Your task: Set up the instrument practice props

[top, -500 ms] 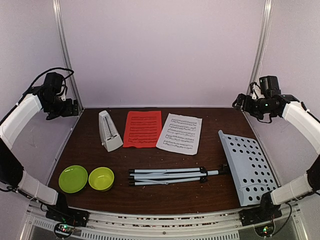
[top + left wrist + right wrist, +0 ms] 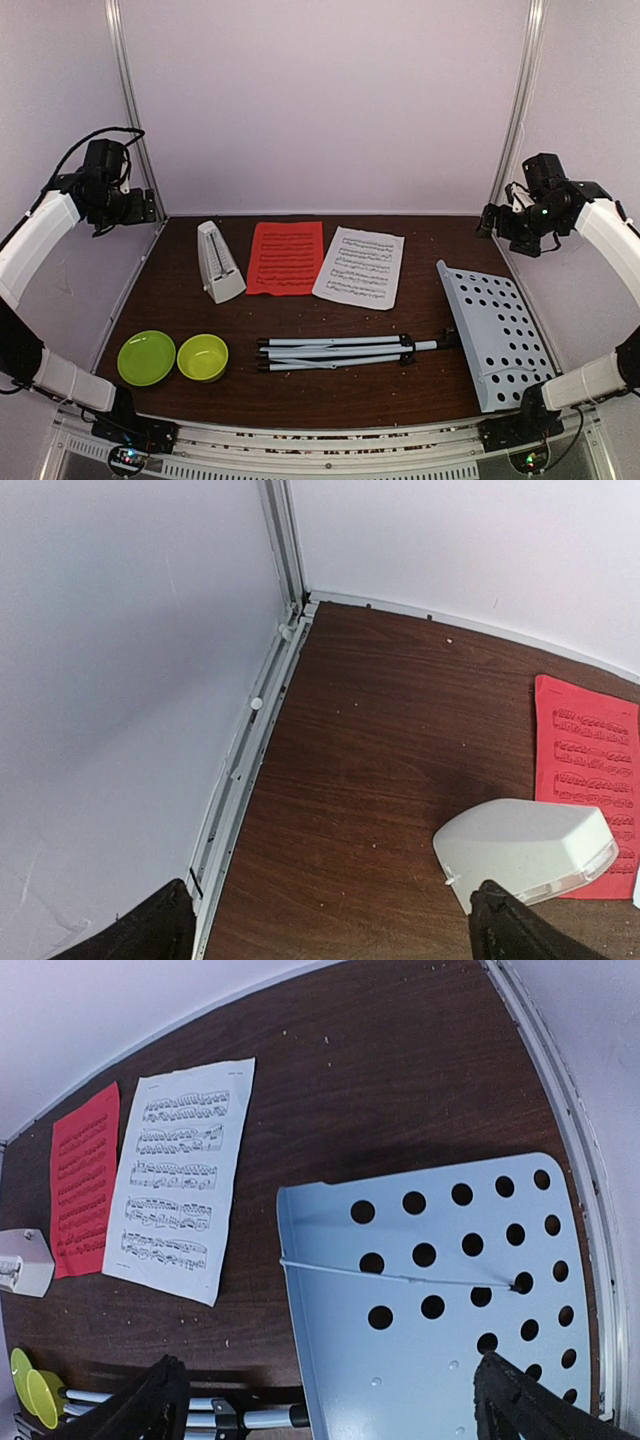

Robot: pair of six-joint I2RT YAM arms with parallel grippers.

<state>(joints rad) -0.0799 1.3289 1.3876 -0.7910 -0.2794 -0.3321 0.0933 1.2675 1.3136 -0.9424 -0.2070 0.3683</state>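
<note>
Top external: folded tripod legs (image 2: 345,352) flat on table (image 2: 425,238), perforated desk (image 2: 497,330) at right end, green bowls (image 2: 175,358) left. Beyond: metronome (image 2: 217,262), red sheet (image 2: 286,257), white sheet (image 2: 360,266). Left claw (image 2: 330,900), right claw (image 2: 330,1360) raised, wide, empty.

A wide, shallow lime-green bowl (image 2: 146,357) sits near the front left corner of the brown table (image 2: 420,385). A smaller, deeper lime-green bowl (image 2: 202,357) sits just beside it, on its right. Both stand the right way up. Plain pale walls (image 2: 320,100) stand around the table. A thin metal post (image 2: 127,110) runs up each back corner.
</note>
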